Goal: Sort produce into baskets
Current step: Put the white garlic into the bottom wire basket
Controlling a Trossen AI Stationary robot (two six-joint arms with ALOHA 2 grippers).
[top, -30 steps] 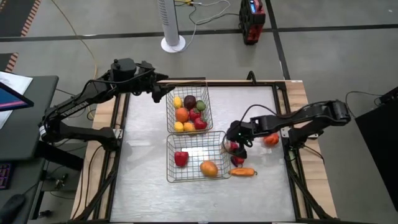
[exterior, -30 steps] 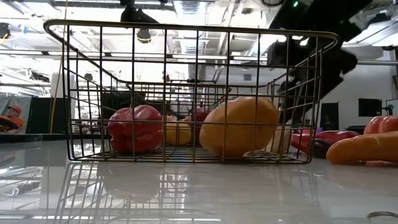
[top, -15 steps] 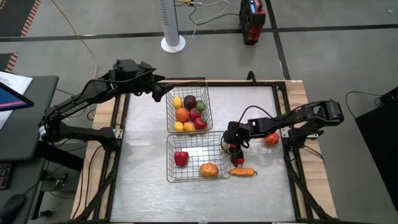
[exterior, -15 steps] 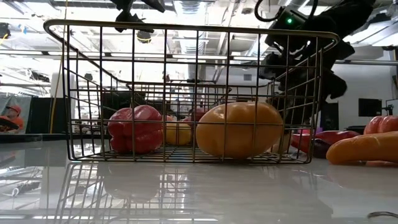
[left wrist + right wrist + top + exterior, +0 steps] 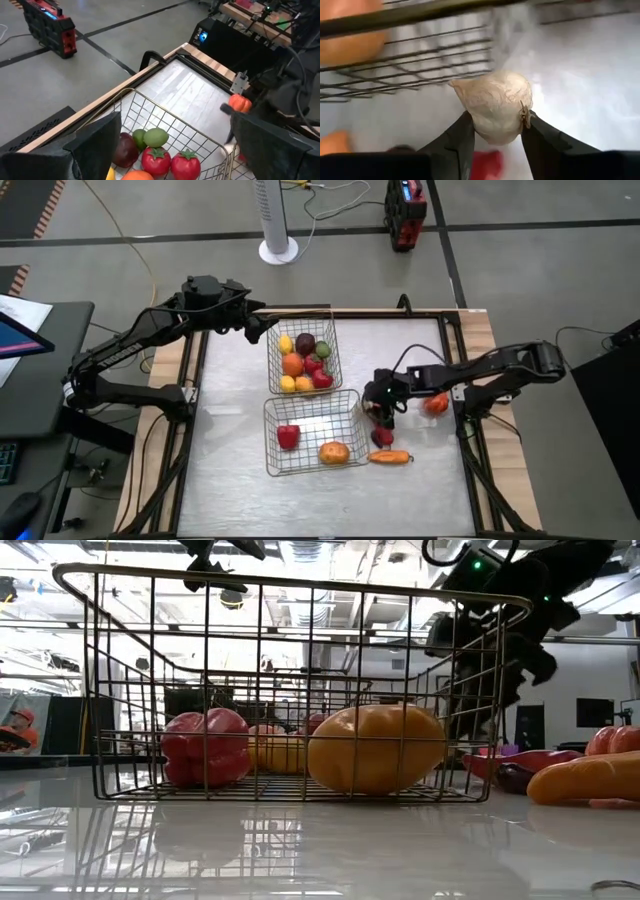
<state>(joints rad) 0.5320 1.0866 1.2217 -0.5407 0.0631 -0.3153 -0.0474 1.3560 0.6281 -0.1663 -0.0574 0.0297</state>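
My left gripper (image 5: 262, 330) hangs in the upper left of the high view, just off the far basket's (image 5: 331, 330) left rim, fingers (image 5: 95, 142) spread wide with nothing between them. That basket, at the upper centre, holds a yellow piece (image 5: 286, 344), a dark purple one (image 5: 305, 343), an orange (image 5: 292, 365), red tomatoes (image 5: 321, 379) and a green round (image 5: 323, 349).

Below it, at the lower centre, sits the near basket (image 5: 268, 435), touching or almost touching the far one. Inside lie a red pepper (image 5: 288, 437) and an orange-yellow fruit (image 5: 334, 452). In the low view they sit side by side behind the mesh, pepper (image 5: 200, 747) left, fruit (image 5: 376, 748) right.

My right gripper (image 5: 382, 412) is right of centre, just beside the near basket's right wall. My fingers (image 5: 457, 145) are clamped on a pale garlic bulb (image 5: 495, 105), held above the tabletop near the wire.

Below it on the table (image 5: 230, 380) lie a red-and-dark piece (image 5: 382, 437) and a carrot (image 5: 389, 457). Further right, near the table's right edge, rests an orange-red round (image 5: 436, 404).
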